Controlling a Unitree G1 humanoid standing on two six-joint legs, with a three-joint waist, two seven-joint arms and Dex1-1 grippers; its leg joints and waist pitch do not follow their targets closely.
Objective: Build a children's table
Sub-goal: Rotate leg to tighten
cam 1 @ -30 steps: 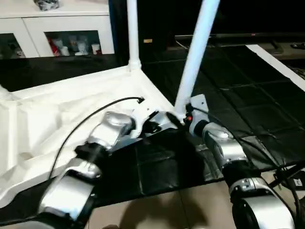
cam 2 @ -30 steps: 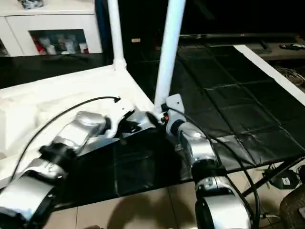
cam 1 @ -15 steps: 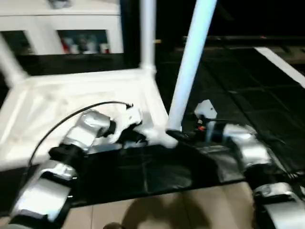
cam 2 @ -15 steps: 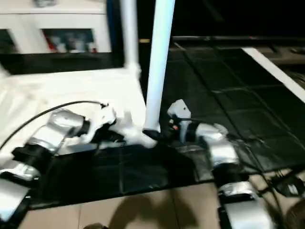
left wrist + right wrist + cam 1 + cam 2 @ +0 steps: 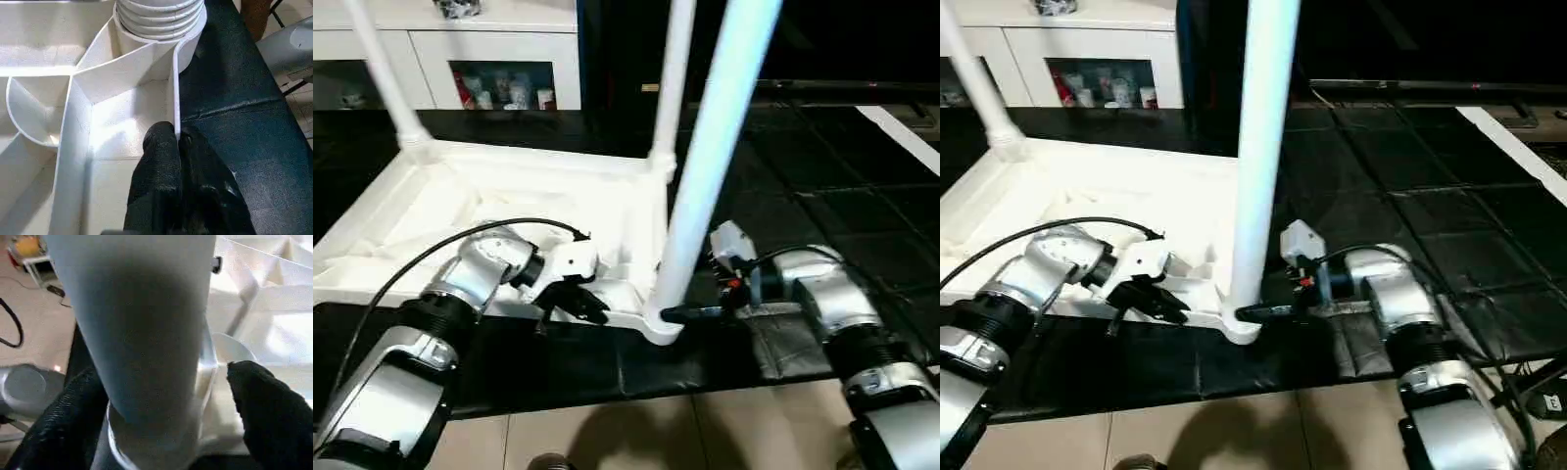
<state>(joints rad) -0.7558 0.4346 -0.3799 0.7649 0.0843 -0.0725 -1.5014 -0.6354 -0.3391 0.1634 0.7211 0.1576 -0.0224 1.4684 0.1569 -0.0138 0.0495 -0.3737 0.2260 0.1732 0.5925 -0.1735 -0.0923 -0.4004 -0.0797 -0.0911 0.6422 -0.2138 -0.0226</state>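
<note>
The children's table [image 5: 538,162] lies upside down on a black mat, its ribbed underside facing up. Three white legs stand up from its corners. The near leg [image 5: 715,166] rises at the corner closest to me. My left gripper [image 5: 176,134] is shut on the thin frame wall of the table, a little to the left of that corner [image 5: 1170,311]. My right gripper [image 5: 161,382] reaches in from the right and is open, straddling the base of the near leg. One of its black fingers [image 5: 264,406] stands clear of the leg; the other lies close against it.
A white cabinet [image 5: 489,59] with glass doors stands behind the table. The black mat [image 5: 822,176] spreads out to the right, with a white strip [image 5: 901,122] along its far right side. Beige floor tiles [image 5: 607,441] run along the near edge. A black cable loops over my left forearm.
The whole view has swung, bringing the table's far left leg into sight. Both grippers have stayed at the near corner, the left on the frame and the right at the leg's base.
</note>
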